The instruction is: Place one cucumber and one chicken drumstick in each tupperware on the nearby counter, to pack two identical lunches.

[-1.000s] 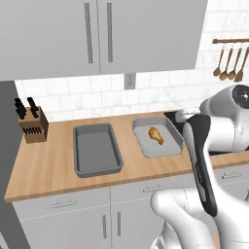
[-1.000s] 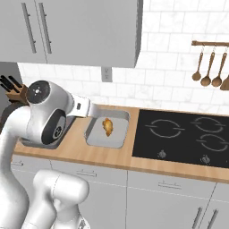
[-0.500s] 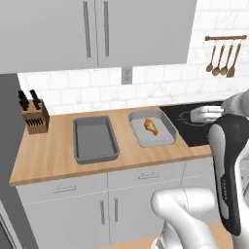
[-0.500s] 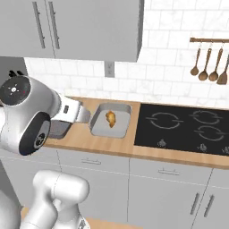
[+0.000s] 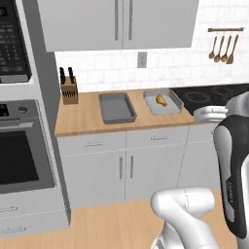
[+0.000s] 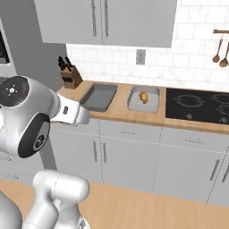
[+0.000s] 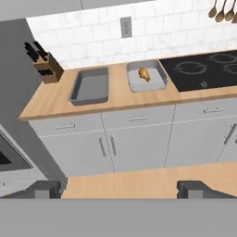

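Note:
Two grey tupperware trays lie side by side on the tan counter [image 5: 82, 116] [image 7: 55, 99]. The left tupperware [image 5: 116, 108] [image 6: 98, 97] [image 7: 90, 86] holds nothing. In the right tupperware [image 5: 168, 108] [image 6: 145, 105] [image 7: 150, 84] lies one orange-brown chicken drumstick [image 5: 161, 100] [image 6: 143, 96] [image 7: 144, 73]. The cucumber is out of view. My gripper [image 7: 122, 190] is open with nothing between its fingers, well back from the counter, looking at it from across the floor.
A knife block [image 5: 69, 90] [image 7: 44, 65] stands at the counter's left end. A black cooktop [image 6: 197, 105] [image 7: 203, 69] adjoins the counter on the right, with wooden utensils [image 5: 223, 46] hanging above. An oven column [image 5: 19, 155] stands to the left. Wooden floor lies before the white cabinets.
The whole picture has pulled back and shifted: the base has driven away from the counter. Trays and drumstick stay where they were. The gripper stays open.

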